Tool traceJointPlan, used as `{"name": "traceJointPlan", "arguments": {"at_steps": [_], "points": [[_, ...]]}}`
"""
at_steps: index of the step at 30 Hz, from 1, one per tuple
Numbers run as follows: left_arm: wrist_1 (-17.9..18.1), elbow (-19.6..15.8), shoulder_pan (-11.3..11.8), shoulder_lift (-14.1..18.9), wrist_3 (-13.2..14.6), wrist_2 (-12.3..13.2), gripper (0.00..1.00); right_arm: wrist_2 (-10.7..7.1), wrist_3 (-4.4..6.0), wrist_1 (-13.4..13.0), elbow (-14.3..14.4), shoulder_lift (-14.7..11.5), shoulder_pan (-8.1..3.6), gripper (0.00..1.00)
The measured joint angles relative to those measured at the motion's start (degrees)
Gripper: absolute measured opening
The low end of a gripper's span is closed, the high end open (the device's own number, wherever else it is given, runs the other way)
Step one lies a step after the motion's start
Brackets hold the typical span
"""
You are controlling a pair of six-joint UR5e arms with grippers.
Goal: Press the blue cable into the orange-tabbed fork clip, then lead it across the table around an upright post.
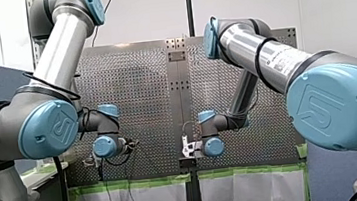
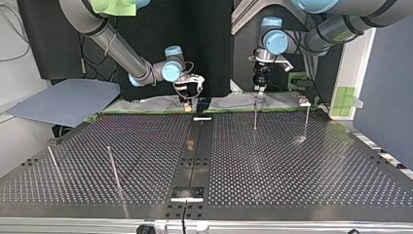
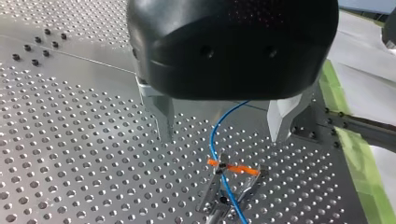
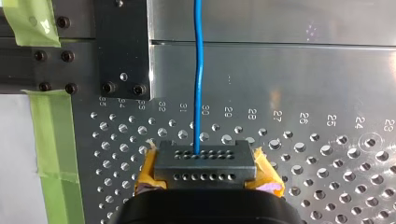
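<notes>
In the left wrist view the blue cable (image 3: 214,135) runs between my left gripper's (image 3: 222,137) two metal fingers (image 3: 161,114) and down through the fork clip (image 3: 229,186) with orange tabs (image 3: 243,169). That gripper hangs open just above the clip and touches neither. In the right wrist view my right gripper (image 4: 205,179) is shut with yellow pads (image 4: 145,173) on a grey perforated block (image 4: 205,163), and the blue cable (image 4: 199,70) leaves the block straight ahead. In the top view my left gripper (image 2: 260,83) is at the far right, my right gripper (image 2: 187,95) near the far middle.
Thin upright posts stand on the perforated table: two at the top view's far right (image 2: 255,114) (image 2: 307,119) and two at its near left (image 2: 114,168) (image 2: 54,163). Green tape (image 4: 51,135) lines the table's edge beside my right gripper. A dark strip (image 2: 195,156) runs down the middle.
</notes>
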Motion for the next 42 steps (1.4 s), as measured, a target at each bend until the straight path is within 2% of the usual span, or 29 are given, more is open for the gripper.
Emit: {"name": "traceJointPlan", "arguments": {"at_steps": [11,29,42], "points": [[2.2,0.8,-0.3,-3.9,0.5,-1.9,1.00,-0.02,0.30,0.0,0.0,0.0,0.09,0.00],[2.9,0.8,-1.2,-4.1,3.6,-4.8,1.00,-0.01,0.74,0.0,0.0,0.0,0.05,0.00],[2.4,0.8,-1.2,-4.1,4.1,-5.1,1.00,-0.20,0.75,0.0,0.0,0.1,0.00,0.00]]}}
